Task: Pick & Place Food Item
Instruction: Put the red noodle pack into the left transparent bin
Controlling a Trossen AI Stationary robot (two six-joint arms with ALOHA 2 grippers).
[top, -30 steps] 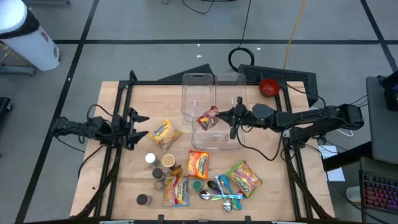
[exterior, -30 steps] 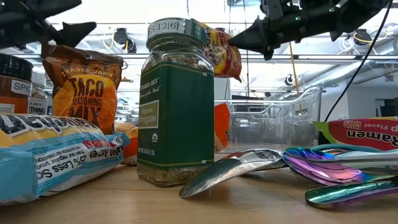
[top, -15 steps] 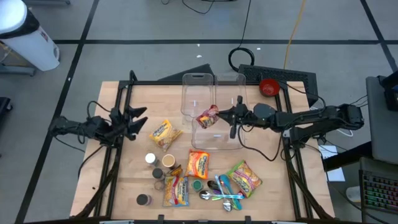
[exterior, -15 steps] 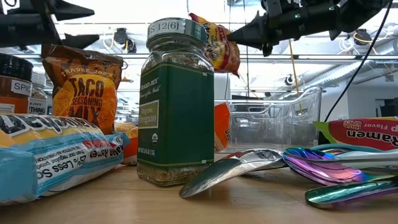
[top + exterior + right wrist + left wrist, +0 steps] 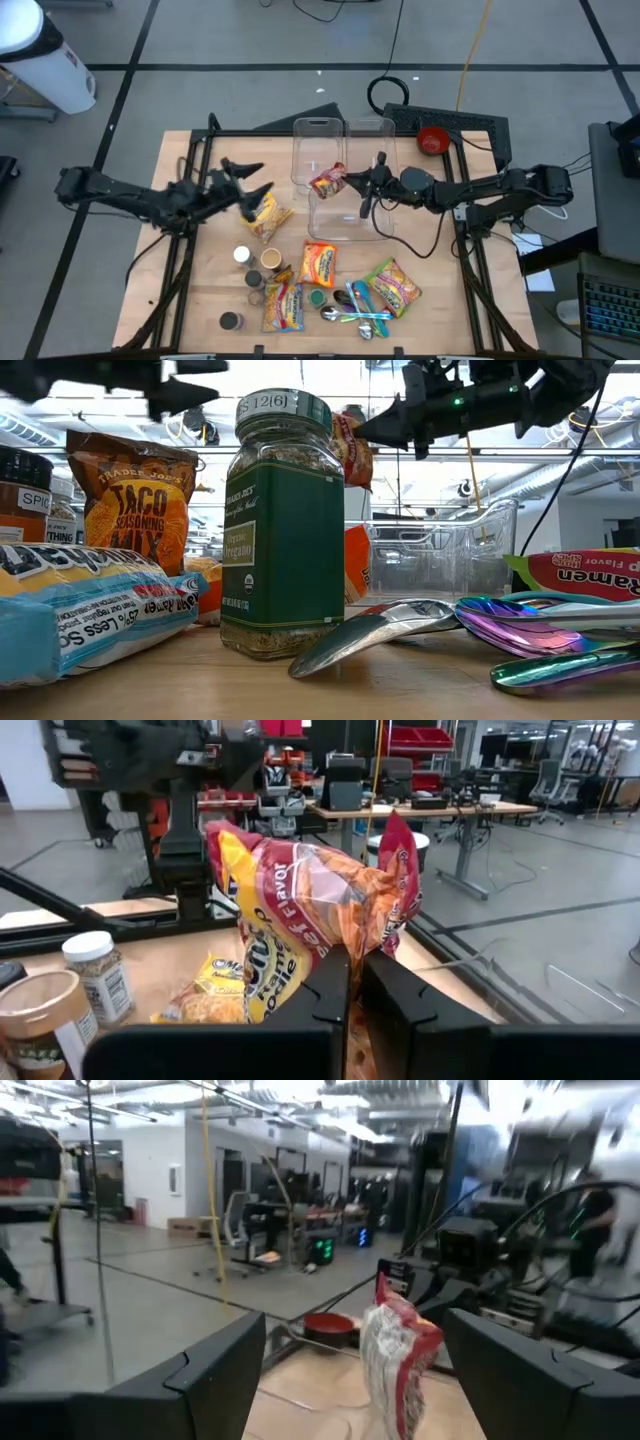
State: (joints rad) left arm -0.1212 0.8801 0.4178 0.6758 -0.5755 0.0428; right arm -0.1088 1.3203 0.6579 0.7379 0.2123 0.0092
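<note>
- My left gripper (image 5: pixel 165 382) runs off the low view's upper edge; only dark, blurred shapes show.
- The green spice jar (image 5: pixel 283 525) hides part of the ramen packet (image 5: pixel 352 448) in my right gripper (image 5: pixel 365 430).
- My left wrist view is motion-blurred; that packet's print is unreadable.

Right end effector (image 5: pixel 355 982) is seen shut on a red-yellow snack bag (image 5: pixel 310 905), pinched at its lower edge between both dark fingers (image 5: pixel 325 990); bag is held up, crumpled, above the wooden bench (image 5: pixel 130 970). Beyond the end effector, a spice jar (image 5: pixel 92 970), a tan-lidded jar (image 5: pixel 40 1015) and a yellow packet (image 5: pixel 205 995) are seen on the bench.
</note>
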